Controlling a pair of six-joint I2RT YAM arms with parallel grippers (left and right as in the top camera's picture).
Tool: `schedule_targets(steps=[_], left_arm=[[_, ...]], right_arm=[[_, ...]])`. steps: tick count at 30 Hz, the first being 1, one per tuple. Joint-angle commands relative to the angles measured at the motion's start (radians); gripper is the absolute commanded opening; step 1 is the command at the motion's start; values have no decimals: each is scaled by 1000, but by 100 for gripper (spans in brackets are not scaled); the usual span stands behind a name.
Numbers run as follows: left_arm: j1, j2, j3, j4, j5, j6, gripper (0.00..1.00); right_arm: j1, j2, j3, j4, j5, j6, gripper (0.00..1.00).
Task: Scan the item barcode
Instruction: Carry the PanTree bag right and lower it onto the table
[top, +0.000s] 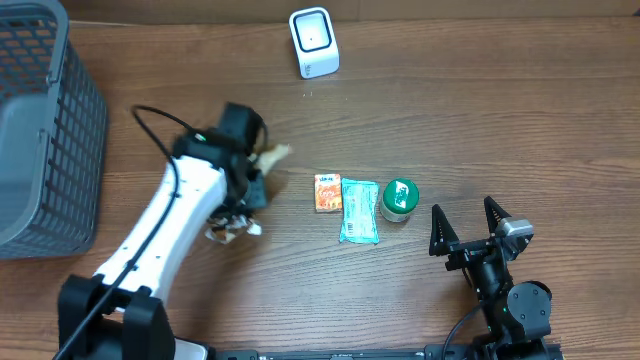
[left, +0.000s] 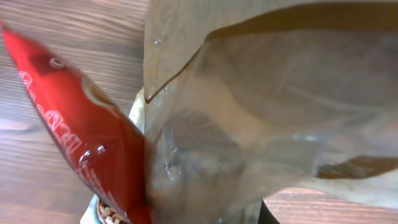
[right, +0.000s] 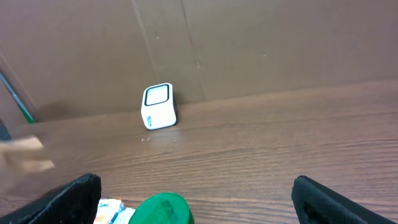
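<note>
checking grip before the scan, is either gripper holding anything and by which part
The left gripper is shut on a clear plastic packet, apparently near one end; the exact spot is hidden. The right gripper is open and empty.

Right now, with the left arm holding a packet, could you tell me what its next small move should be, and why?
Probably lower the clear packet to the table where it is and let go of it. The left gripper is shut on the packet, but the scanner stands well apart from it, so a barcode is unlikely to be read from here.
</note>
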Motion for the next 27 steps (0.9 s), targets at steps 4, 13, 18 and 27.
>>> schedule_targets(steps=[4,13,18,27], left_arm=[[-60,-14,-142,151,-20,-88,4],[-64,-13,-203,196,-55,-102,4],[-64,-13,-252,256,-45,-101,49],[-61,-14,-141,204,-44,-85,92]], right_arm=[[-5,-7,-11,5,9,-3,100],[-5,-7,-11,5,10,-3,100],[-5,-7,-11,5,9,-3,100],[-5,-7,-11,5,9,-3,100]])
